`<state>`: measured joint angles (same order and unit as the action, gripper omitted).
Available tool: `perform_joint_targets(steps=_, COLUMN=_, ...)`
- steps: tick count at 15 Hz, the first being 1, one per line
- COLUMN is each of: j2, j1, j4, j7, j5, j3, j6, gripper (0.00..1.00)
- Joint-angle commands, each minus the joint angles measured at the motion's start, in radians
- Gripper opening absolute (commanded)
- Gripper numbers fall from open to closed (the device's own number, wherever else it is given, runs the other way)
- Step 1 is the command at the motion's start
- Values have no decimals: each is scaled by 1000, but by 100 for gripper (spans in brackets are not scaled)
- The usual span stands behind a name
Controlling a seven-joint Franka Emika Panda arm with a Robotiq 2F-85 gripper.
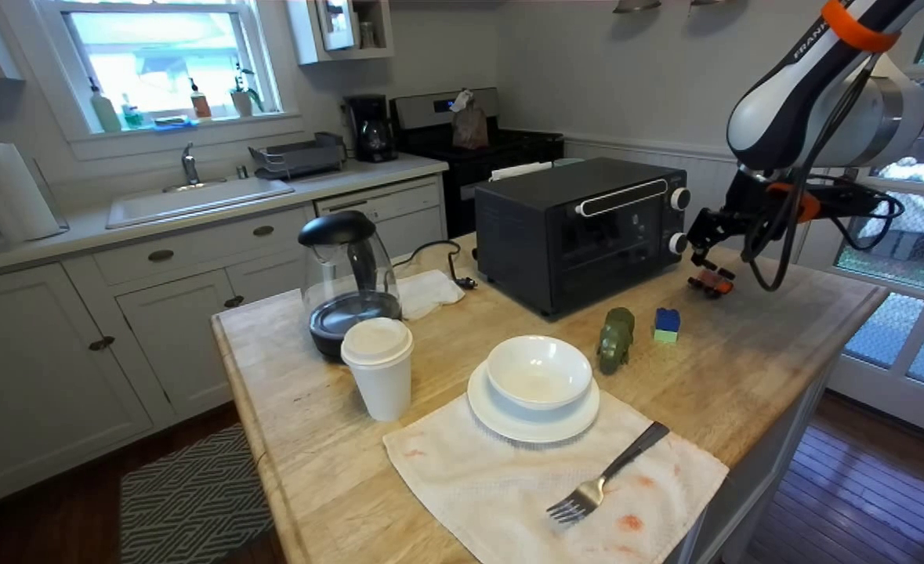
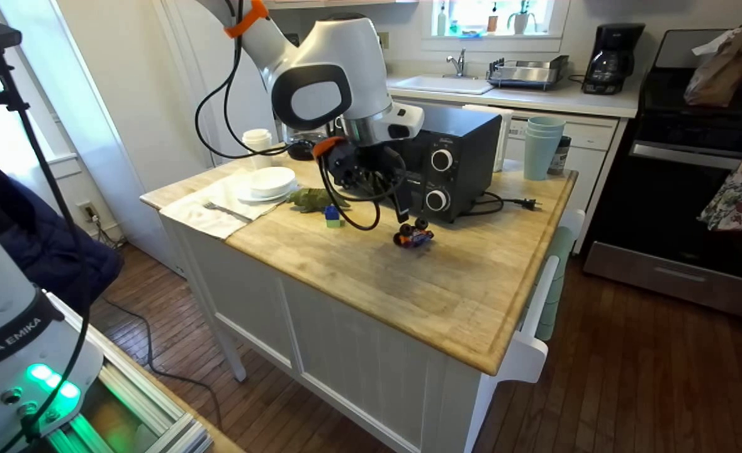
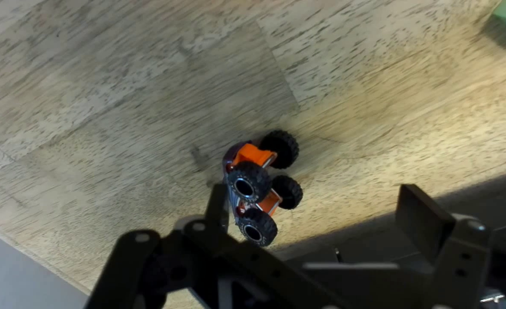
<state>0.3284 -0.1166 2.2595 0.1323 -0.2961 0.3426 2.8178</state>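
A toy truck point(image 3: 263, 204) with big black wheels, orange underparts and a bluish body lies tipped on the wooden table top. It also shows in both exterior views point(image 1: 712, 282) point(image 2: 413, 236). My gripper point(image 3: 321, 210) is open, its fingers wide apart and nothing held between them. In the wrist view the left finger is right beside the truck's body; I cannot tell whether they touch. The right finger is well away, near the dark toaster oven's edge. In an exterior view the gripper point(image 1: 701, 239) is just above the truck, next to the oven's knobs.
The black toaster oven point(image 1: 579, 227) stands close to the gripper. A blue and green block point(image 1: 666, 325) and a green toy animal point(image 1: 616, 341) are nearby. A bowl point(image 1: 540, 372) on a plate, a fork point(image 1: 606, 474), a cup point(image 1: 379, 368) and a kettle point(image 1: 352, 282) stand farther off.
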Motion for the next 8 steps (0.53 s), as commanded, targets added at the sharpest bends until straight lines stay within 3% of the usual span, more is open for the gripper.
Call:
perform_joint_targets(steps=1, j2=-9, j1=-60, j4=3, j7=-42, j5=56, j3=-56, j6=4, gripper=100)
perform_joint_targets(steps=3, j2=-9, j1=-60, j4=3, j7=-42, j5=56, j3=-56, j6=4, gripper=100)
perform_joint_targets(steps=8, j2=16, j1=-178, j4=-67, j7=73, j5=62, j3=-127, j6=-197, gripper=100)
